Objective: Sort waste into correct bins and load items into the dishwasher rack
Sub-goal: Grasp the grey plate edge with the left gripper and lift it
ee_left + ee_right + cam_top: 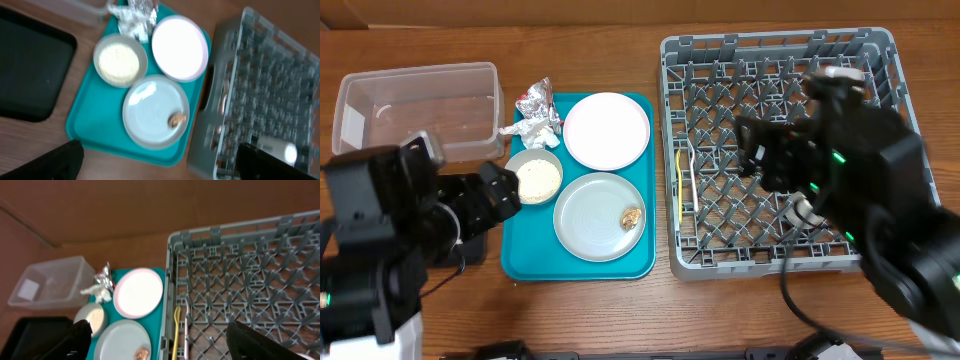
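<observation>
A teal tray (577,266) holds the white plate (607,130), the grey plate (590,218) with the brown scrap (632,217), the grey bowl (535,178) full of white grains, and the foil wrapper with tissue (535,112). The grey rack (780,60) holds the yellow spoon (681,185) and a pale fork (692,170). A white cup (280,150) lies in the rack. My left gripper (502,190) is open and empty, left of the teal tray. My right gripper (755,150) is open and empty above the rack.
The clear tub (415,105) stands at the back left and looks empty. The black tray (30,70) lies in front of it, mostly under my left arm in the overhead view. The teal tray's right edge lies close to the rack.
</observation>
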